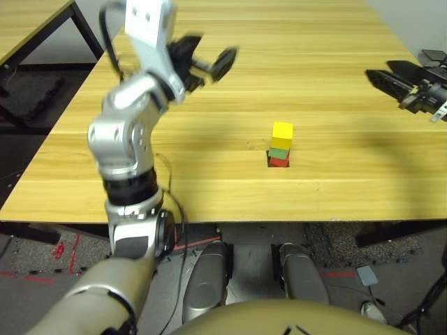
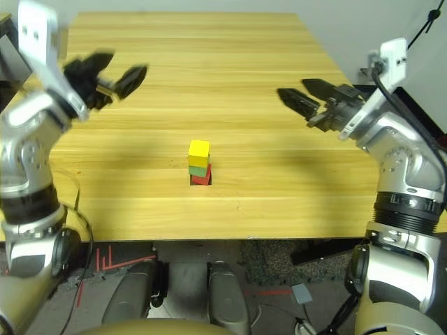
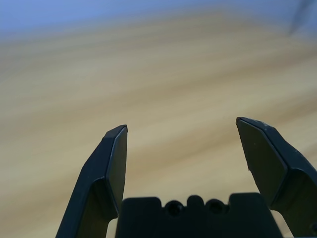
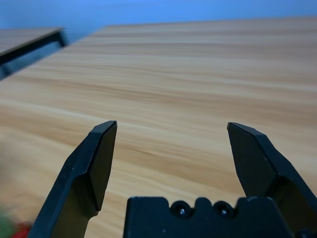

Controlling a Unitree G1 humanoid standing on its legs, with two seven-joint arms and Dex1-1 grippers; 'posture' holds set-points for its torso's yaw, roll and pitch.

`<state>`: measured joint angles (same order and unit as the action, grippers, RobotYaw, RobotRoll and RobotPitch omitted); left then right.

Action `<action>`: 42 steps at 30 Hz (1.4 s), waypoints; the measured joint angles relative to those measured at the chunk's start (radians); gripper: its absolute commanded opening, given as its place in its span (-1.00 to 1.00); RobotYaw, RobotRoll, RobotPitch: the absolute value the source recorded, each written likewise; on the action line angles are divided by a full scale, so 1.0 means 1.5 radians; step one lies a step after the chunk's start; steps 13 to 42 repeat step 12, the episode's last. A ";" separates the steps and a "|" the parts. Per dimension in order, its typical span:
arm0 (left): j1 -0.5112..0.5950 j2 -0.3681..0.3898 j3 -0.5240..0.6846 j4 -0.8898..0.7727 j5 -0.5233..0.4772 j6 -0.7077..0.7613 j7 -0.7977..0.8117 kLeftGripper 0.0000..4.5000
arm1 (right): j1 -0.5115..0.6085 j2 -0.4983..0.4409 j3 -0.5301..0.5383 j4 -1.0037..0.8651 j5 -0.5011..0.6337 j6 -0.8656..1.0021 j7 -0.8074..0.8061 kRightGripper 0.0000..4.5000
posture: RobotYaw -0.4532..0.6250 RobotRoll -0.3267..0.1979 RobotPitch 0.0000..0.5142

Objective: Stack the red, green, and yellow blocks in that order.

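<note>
Nearest the camera, the left arm point(image 1: 129, 150) is rising over the table's near left edge, its silver forearm bending up toward the left claw point(image 1: 202, 63). That claw is hanging above the far left part of the table point(image 1: 335, 105), pointing right and away, with its two black fingers point(image 3: 106, 168) standing wide apart and nothing lying between them. In the left wrist view, bare wood is showing through the gap.

On the other side, the right claw point(image 2: 302, 98) is hovering over the right part of the table, pointing left, its fingers point(image 4: 91, 168) also spread wide and gripping nothing. Its silver right arm point(image 2: 401, 167) is reaching in from the near right corner.

Between the two claws, and well apart from both, the three blocks are standing as one small tower near the table's middle, a little toward the near edge. The red block point(image 1: 279, 161) is sitting at the bottom on the wood, the green block point(image 1: 279, 151) is resting on it, and the yellow block point(image 1: 282, 132) is sitting on top. Neither claw is touching the tower.
</note>
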<state>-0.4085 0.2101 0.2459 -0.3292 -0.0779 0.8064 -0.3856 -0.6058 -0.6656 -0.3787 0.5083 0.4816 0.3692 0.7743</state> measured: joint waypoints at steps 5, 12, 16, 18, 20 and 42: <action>0.120 -0.047 0.016 0.030 0.029 -0.233 0.107 0.99 | -0.017 0.009 -0.013 0.212 -0.062 -0.243 -0.025 1.00 | 0.02 -0.42 -0.56; 0.130 -0.070 0.024 0.111 0.053 -0.427 0.220 0.99 | -0.047 0.010 -0.012 0.369 -0.113 -0.428 -0.062 1.00 | 0.05 -0.47 -0.63; 0.130 -0.070 0.024 0.111 0.053 -0.427 0.220 0.99 | -0.047 0.010 -0.012 0.369 -0.113 -0.428 -0.062 1.00 | 0.05 -0.47 -0.63; 0.130 -0.070 0.024 0.111 0.053 -0.427 0.220 0.99 | -0.047 0.010 -0.012 0.369 -0.113 -0.428 -0.062 1.00 | 0.05 -0.47 -0.63; 0.130 -0.070 0.024 0.111 0.053 -0.427 0.220 0.99 | -0.047 0.010 -0.012 0.369 -0.113 -0.428 -0.062 1.00 | 0.05 -0.47 -0.63; 0.130 -0.070 0.024 0.111 0.053 -0.427 0.220 0.99 | -0.047 0.010 -0.012 0.369 -0.113 -0.428 -0.062 1.00 | 0.05 -0.47 -0.63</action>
